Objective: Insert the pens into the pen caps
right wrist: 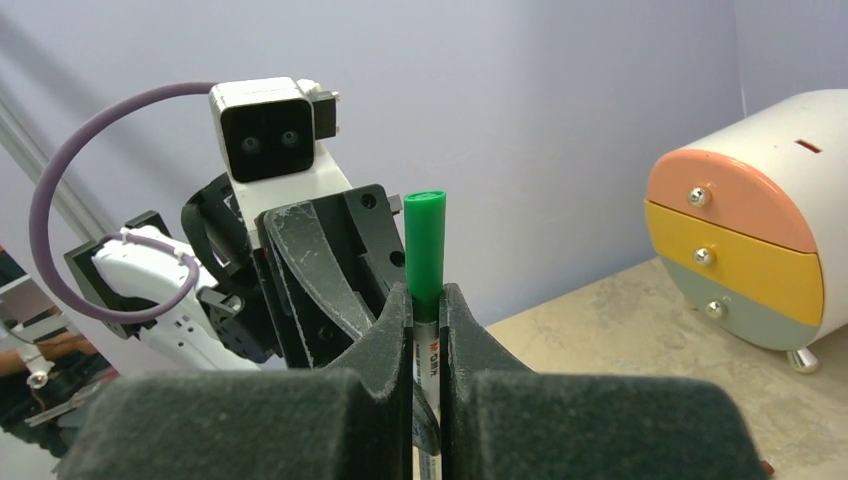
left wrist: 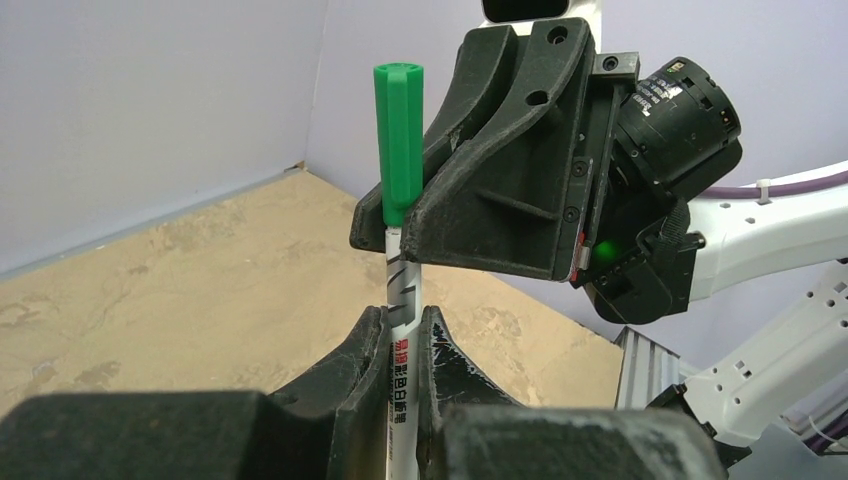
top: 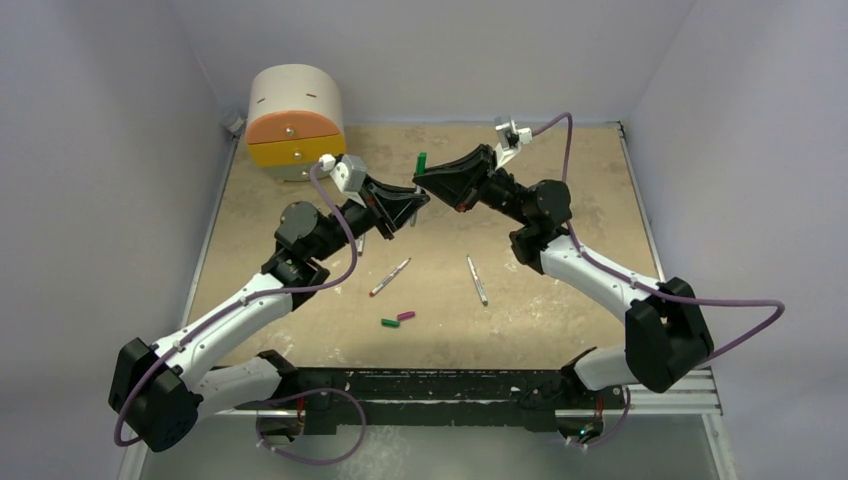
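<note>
A white pen stands upright above the table with a green pen cap on its top end. My left gripper is shut on the pen's printed barrel, lower down. My right gripper is shut on the same pen, right where the green cap ends. In the top view the two grippers meet at mid-table, left and right, with the cap sticking out past them. Three more pens lie on the table. A green cap and a magenta cap lie nearer the front.
A round white drawer box with orange and yellow drawers stands at the back left of the tan table. Pale walls close in the table on three sides. A metal rail runs along the near edge.
</note>
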Motion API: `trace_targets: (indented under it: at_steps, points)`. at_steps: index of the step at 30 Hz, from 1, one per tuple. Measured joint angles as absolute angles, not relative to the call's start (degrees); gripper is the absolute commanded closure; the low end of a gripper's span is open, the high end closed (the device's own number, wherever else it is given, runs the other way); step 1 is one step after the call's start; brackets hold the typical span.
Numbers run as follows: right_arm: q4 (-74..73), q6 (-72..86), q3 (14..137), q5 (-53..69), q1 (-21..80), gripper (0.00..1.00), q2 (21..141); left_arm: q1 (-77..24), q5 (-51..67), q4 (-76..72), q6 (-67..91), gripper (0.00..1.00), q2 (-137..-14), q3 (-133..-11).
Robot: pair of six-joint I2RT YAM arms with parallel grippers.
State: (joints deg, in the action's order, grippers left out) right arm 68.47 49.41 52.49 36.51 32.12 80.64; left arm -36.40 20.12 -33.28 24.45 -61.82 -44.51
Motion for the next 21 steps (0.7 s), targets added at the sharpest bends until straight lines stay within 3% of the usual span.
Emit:
trace_targets:
  at_steps: [3, 21]
  points:
    - [68.49, 49.06, 52.49, 36.49, 32.12, 0.83, 80.62, -36.40, 20.08, -33.17, 24.40, 1.00, -61.73, -44.51]
    - [53.23, 36.23, 52.49, 34.57, 32.62, 0.48, 73.73, -36.40, 19.70, -30.24, 22.90, 1.00, -60.90, -44.86]
